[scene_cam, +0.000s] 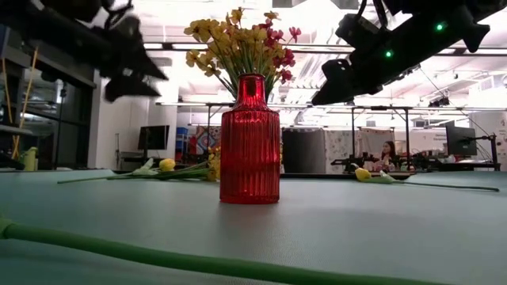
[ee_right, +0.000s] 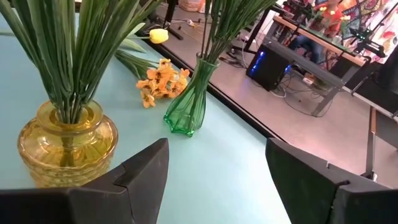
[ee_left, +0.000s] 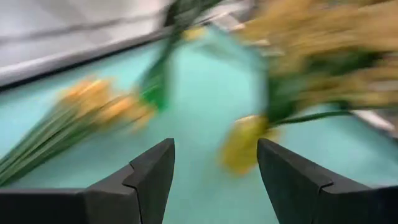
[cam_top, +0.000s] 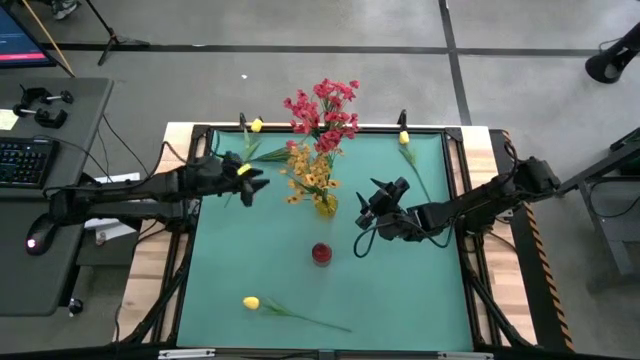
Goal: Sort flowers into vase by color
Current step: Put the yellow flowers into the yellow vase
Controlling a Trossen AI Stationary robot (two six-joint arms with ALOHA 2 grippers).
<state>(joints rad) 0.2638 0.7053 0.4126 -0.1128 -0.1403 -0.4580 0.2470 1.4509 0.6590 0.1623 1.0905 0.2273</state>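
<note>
My left gripper [cam_top: 250, 183] [ee_left: 214, 149] is open over the table's far left. The blurred yellow glass vase [ee_left: 242, 144] shows just ahead of its fingers, and an orange-yellow bunch [ee_left: 93, 109] lies beside it. My right gripper [cam_top: 372, 206] [ee_right: 217, 149] is open and empty, right of the yellow glass vase [ee_right: 65, 146] that holds orange-yellow blossoms [cam_top: 310, 175]. A green glass vase [ee_right: 185, 109] holds the pink-red blossoms [cam_top: 325, 110]. An empty red vase [cam_top: 321, 253] [scene_cam: 249, 138] stands mid-table. Single tulips lie far left [cam_top: 256, 125], far right [cam_top: 404, 138] and near left [cam_top: 250, 302].
A loose orange-yellow sprig [ee_right: 160, 81] lies on the mat by the green vase. The near tulip's long stem [scene_cam: 174, 257] lies across the front of the table. A dark frame [cam_top: 330, 128] rims the teal mat. A desk with a keyboard [cam_top: 25, 160] stands left of the table.
</note>
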